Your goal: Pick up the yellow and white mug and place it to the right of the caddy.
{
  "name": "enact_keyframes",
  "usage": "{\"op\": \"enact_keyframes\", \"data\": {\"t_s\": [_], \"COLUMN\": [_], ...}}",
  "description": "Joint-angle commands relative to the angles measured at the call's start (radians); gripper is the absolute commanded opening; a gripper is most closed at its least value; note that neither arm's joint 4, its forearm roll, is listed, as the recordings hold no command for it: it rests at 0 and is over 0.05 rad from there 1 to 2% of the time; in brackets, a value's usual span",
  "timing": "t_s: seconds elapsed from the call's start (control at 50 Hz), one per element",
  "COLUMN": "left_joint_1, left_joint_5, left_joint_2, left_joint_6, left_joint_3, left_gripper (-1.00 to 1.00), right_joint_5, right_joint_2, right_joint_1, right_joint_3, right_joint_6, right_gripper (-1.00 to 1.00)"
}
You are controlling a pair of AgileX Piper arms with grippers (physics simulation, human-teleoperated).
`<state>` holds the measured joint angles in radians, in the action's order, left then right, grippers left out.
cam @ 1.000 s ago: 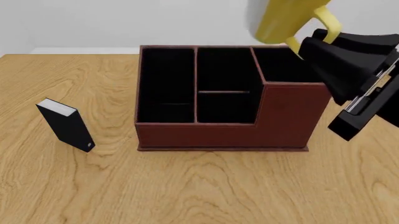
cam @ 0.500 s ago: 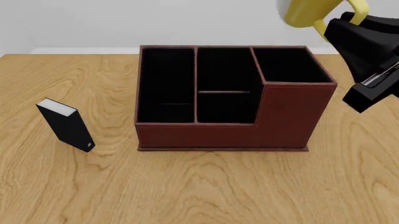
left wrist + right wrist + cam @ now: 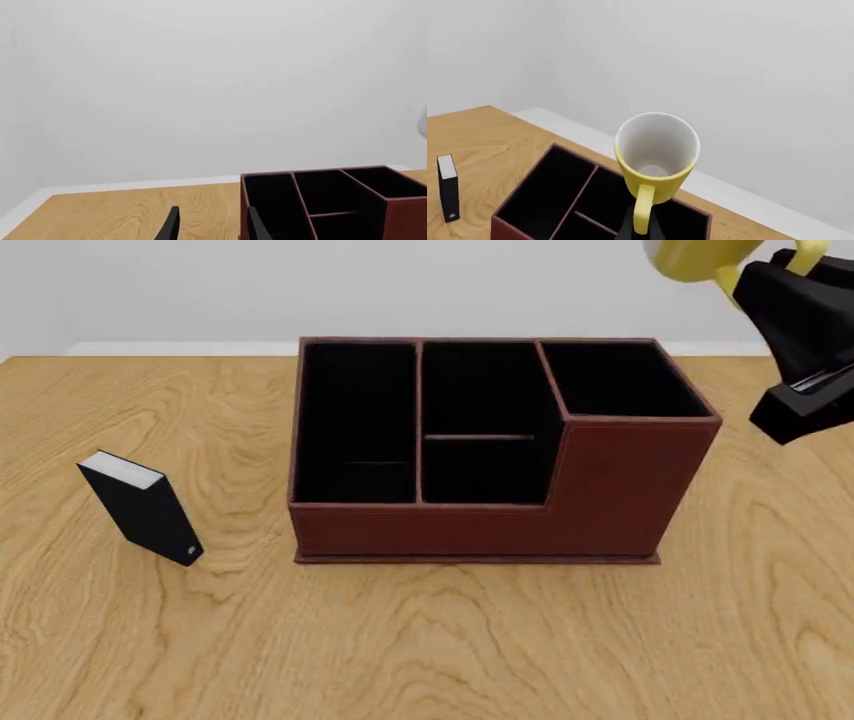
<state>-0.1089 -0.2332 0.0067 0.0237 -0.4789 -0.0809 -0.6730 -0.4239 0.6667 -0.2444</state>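
The yellow and white mug hangs in the air at the top right of the front view, above and just right of the caddy's tall back corner. My right gripper is shut on its yellow loop handle. In the right wrist view the mug lies tilted with its white inside showing, its handle pinched between the fingers of the right gripper. The reddish-brown caddy stands mid-table, and shows below the mug. My left gripper is open and empty, left of the caddy.
A small black book-like box with a white edge stands on the wooden table left of the caddy; it also shows in the right wrist view. A white wall runs behind the table.
My right gripper has carried the mug rightward and up in the front view, from over the caddy's tall corner to past its right side. The caddy and black box have not moved.
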Motion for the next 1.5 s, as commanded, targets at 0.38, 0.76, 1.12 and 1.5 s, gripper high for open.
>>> {"op": "enact_keyframes", "data": {"t_s": [0.38, 0.76, 1.12, 1.5], "left_joint_1": [-0.006, -0.014, -0.022, -0.030], "left_joint_5": [0.020, 0.032, 0.052, 0.073], "left_joint_2": [0.005, 0.006, 0.013, 0.025], "left_joint_6": [-0.003, -0.022, -0.030, -0.030], "left_joint_3": [0.022, 0.033, 0.055, 0.072], "left_gripper": [1.00, 1.00, 1.00, 1.00], "right_joint_5": [-0.040, -0.082, -0.109, -0.158], "right_joint_2": [-0.036, -0.072, -0.121, -0.186], "right_joint_1": [0.168, 0.276, 0.381, 0.468], "right_joint_3": [0.009, -0.019, -0.010, -0.029], "right_joint_6": [-0.002, -0.004, 0.002, 0.023], "right_gripper": [-1.00, -1.00, -1.00, -1.00]}}
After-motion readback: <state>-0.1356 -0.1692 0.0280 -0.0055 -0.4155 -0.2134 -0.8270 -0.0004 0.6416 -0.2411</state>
